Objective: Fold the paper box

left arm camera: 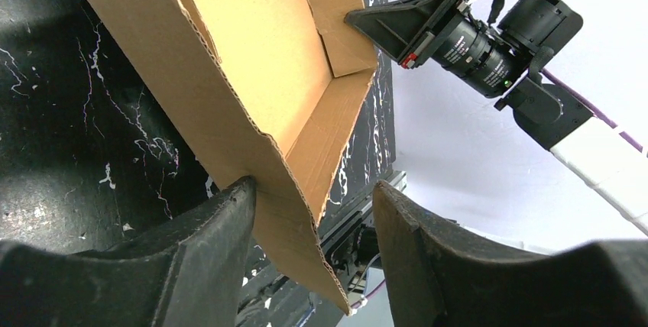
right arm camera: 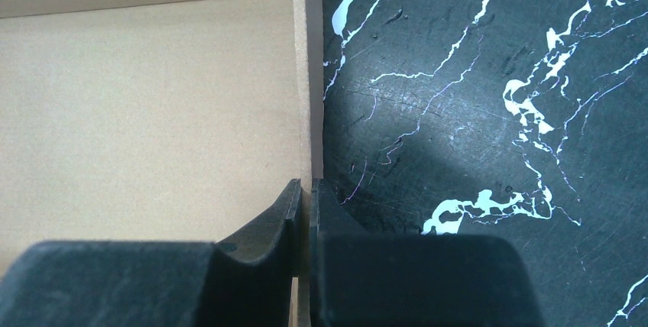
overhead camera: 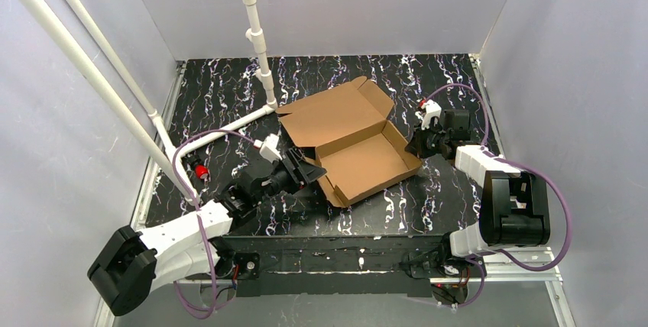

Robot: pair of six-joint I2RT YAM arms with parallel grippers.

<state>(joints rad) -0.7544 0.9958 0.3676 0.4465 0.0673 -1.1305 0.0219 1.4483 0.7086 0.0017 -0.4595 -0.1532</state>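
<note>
The paper box (overhead camera: 367, 163) is brown corrugated cardboard, a shallow tray with raised walls and its lid (overhead camera: 336, 113) open toward the back. My left gripper (overhead camera: 309, 168) is open at the tray's left corner. In the left wrist view (left arm camera: 313, 189) the box wall (left arm camera: 252, 59) passes between its fingers, and the left finger (left arm camera: 221, 220) touches the wall's outside. My right gripper (overhead camera: 419, 144) is shut on the tray's right wall. In the right wrist view (right arm camera: 304, 189) the thin wall edge (right arm camera: 303, 75) is pinched between the fingers, with the tray floor (right arm camera: 153, 113) to the left.
A white pipe frame (overhead camera: 256, 37) rises at the back left, with a low pipe (overhead camera: 229, 127) along the black marbled table (overhead camera: 458, 75). A small red part (overhead camera: 201, 170) sits by the left arm. Grey walls enclose three sides.
</note>
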